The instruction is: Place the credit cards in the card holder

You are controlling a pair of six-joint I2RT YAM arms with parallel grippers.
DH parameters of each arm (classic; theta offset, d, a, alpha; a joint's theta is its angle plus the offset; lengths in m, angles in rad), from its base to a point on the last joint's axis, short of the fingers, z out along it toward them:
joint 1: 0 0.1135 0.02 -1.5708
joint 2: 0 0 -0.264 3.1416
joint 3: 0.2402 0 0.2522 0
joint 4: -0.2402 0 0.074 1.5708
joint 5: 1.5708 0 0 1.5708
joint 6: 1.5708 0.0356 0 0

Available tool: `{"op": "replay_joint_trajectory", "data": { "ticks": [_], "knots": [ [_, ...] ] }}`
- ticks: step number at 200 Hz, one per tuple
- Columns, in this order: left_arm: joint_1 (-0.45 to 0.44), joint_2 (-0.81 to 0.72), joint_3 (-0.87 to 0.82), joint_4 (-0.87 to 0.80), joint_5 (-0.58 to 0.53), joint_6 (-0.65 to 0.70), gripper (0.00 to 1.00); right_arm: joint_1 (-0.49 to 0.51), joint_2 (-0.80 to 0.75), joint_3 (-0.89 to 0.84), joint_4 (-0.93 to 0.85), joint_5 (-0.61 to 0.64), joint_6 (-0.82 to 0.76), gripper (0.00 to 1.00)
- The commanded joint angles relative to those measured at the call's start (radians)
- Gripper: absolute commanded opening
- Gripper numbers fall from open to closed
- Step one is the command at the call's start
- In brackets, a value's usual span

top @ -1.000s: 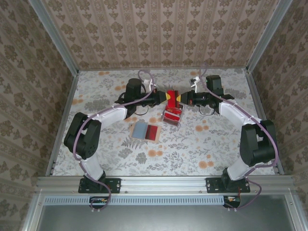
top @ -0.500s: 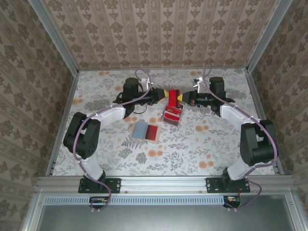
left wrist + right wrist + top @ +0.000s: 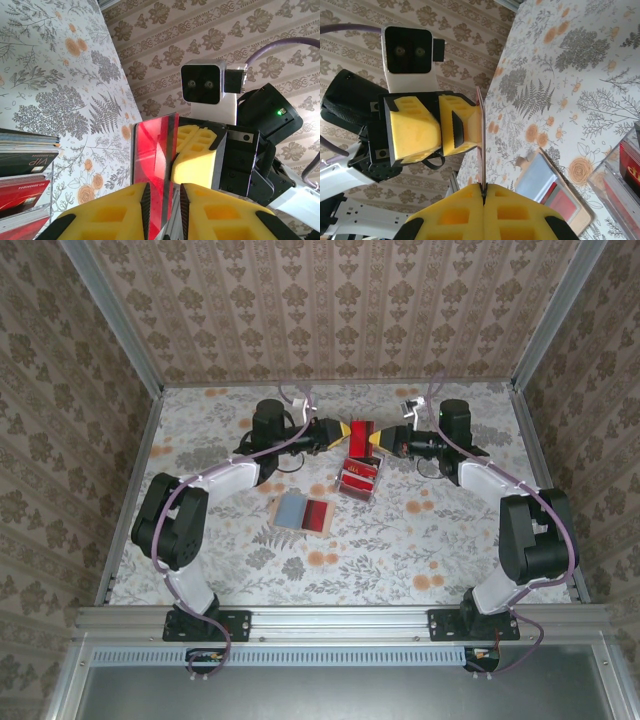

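Floral-patterned counter (image 3: 250, 570), enclosed by papered walls (image 3: 330, 310). Left arm (image 3: 215, 480) and right arm (image 3: 490, 475) both reached to its far middle, wrists facing each other.

Left gripper (image 3: 164, 196): jaws slightly spread, with one edge of a red card (image 3: 152, 150) standing in the gap; whether the pads touched it could not be told.

Right gripper (image 3: 483, 190): jaws pressed together on the opposite edge of that card, holding it above the counter.

Card holder (image 3: 302, 512): lay open and flat, nearer the arm bases and left of centre, apart from both grippers.

Stack of credit cards (image 3: 360, 478): red and dark, just right of the holder, below the grippers.

Red card: glossy, with one dark stripe.
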Motion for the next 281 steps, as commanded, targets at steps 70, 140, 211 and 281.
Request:
{"op": "replay_joint_trajectory", "data": {
  "ticks": [70,140,211,281],
  "knots": [
    [0.010,-0.009,0.003,0.001,0.024,0.017,0.23,-0.007,0.002,-0.013,0.106,-0.060,0.062,0.03],
    [0.029,-0.030,-0.006,-0.016,0.020,0.028,0.23,-0.008,0.002,-0.017,0.116,-0.058,0.069,0.03],
    [0.017,-0.005,0.021,-0.022,0.027,0.029,0.23,-0.007,0.000,-0.026,0.153,-0.078,0.097,0.03],
    [0.012,-0.005,0.035,-0.032,0.033,0.032,0.23,-0.007,0.015,-0.022,0.132,-0.061,0.079,0.03]
  ]
}}
